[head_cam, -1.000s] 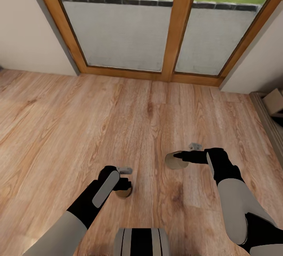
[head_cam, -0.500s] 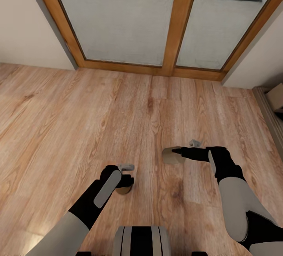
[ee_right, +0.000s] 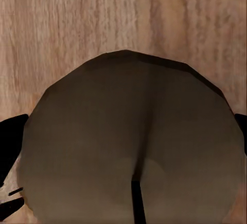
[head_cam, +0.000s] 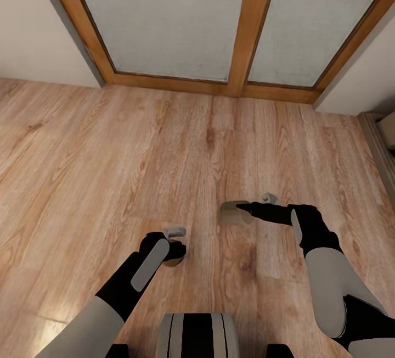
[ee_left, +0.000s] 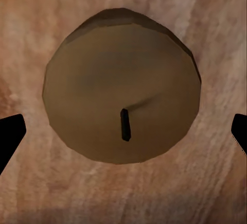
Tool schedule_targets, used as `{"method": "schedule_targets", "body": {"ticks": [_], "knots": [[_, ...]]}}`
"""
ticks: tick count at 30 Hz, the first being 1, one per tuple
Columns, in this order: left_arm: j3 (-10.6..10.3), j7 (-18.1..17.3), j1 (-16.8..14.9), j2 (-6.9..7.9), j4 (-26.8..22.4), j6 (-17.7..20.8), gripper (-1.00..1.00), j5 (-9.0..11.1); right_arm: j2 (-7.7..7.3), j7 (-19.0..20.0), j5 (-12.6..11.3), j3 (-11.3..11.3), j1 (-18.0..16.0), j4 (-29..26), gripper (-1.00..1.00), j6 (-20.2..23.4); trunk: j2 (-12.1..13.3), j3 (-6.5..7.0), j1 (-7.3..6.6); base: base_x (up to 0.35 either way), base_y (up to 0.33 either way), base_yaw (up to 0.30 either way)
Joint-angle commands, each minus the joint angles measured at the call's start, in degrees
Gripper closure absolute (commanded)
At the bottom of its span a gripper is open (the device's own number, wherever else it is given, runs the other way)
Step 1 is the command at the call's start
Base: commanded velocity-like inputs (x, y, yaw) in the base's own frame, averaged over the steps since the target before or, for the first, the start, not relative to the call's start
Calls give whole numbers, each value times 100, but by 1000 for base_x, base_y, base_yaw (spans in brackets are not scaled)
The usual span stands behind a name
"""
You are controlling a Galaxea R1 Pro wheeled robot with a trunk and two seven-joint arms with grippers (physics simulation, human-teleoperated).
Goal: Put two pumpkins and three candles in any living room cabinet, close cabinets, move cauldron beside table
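Observation:
In the head view my left gripper [head_cam: 176,249] points down over the wooden floor, open above a candle [head_cam: 173,261]. The left wrist view looks onto that candle's [ee_left: 121,84] round brownish top and dark wick, with a black fingertip [ee_left: 10,137] at either side. My right gripper [head_cam: 242,208] reaches out level and is open around a second candle [head_cam: 231,213], tipped on its side. The right wrist view has this candle [ee_right: 134,141] very close, between both fingertips [ee_right: 11,131]. The pumpkins, cabinet and cauldron are out of view.
A wood-framed glass door [head_cam: 244,28] stands straight ahead, with white wall on both sides. Wooden floor [head_cam: 109,149] stretches between me and the door. A low dark piece of furniture [head_cam: 384,144] sits at the right edge. My own base [head_cam: 197,336] fills the bottom centre.
The whole picture has shifted: the door and floor slid upward, so the camera moved. Both candles stayed by the open grippers. The right gripper and its candle drifted slightly left.

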Motion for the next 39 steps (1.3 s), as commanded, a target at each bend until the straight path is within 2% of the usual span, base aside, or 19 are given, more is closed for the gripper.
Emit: {"method": "schedule_targets", "body": {"ticks": [1,7,15,19,25,39], "knots": [[0,0,0,1,-1,-403,-100,0,0,362,-411,0,0,2,100,-5,0,0,0,0,0,0],[-9,-1,0,20,6,-696,-100,0,0,362,-411,0,0,4,100,-5,-7,-111,13,0,0,0],[-9,-1,0,27,8,-731,-100,0,0,362,-411,0,0,12,100,-10,-9,-155,18,0,0,0],[-9,-3,0,21,8,-733,-100,0,7,362,-411,0,0,20,100,-12,-15,-244,28,0,0,0],[-9,-41,0,27,8,-739,-100,8,14,362,-411,0,0,29,100,-12,-15,-244,28,0,0,0],[-9,-63,0,28,8,-742,-100,9,17,362,-411,0,0,30,100,-12,-23,-377,44,0,0,0]]}}
